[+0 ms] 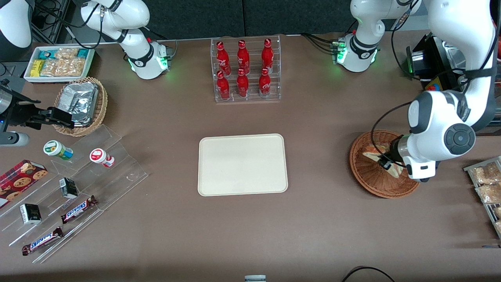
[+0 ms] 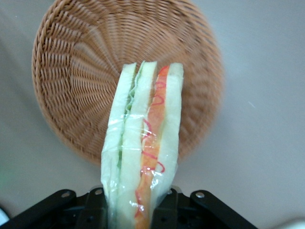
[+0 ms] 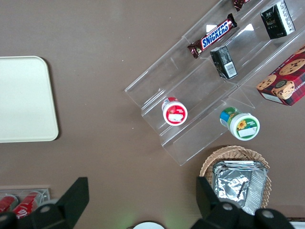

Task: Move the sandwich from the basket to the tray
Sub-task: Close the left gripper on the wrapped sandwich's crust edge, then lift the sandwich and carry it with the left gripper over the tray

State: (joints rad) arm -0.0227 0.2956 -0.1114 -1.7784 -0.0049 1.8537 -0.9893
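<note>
Sandwich (image 2: pixel 143 152), in clear wrap, is clamped between the gripper's (image 2: pixel 136 207) two black fingers (image 2: pixel 167 210), which press against its bread sides near one end. It hangs above the basket (image 2: pixel 71 71), clear of the weave as far as the wrist view shows, with its green and orange-red filling layers edge-on to that camera. In the front view the sandwich (image 1: pixel 372 152) shows over the inside of the basket (image 1: pixel 364 176), partly hidden by the arm. No other item shows in the basket.

The tray (image 1: pixel 242 164) lies bare at the middle of the table, well apart from the basket. Six red bottles (image 1: pixel 242 72) stand in a clear rack (image 1: pixel 246 98), farther from the front camera than the tray.

The working arm (image 1: pixel 446 117) bends down over the basket, wrist pointing downward, with the gripper (image 1: pixel 385 162) above the basket's inside.
</note>
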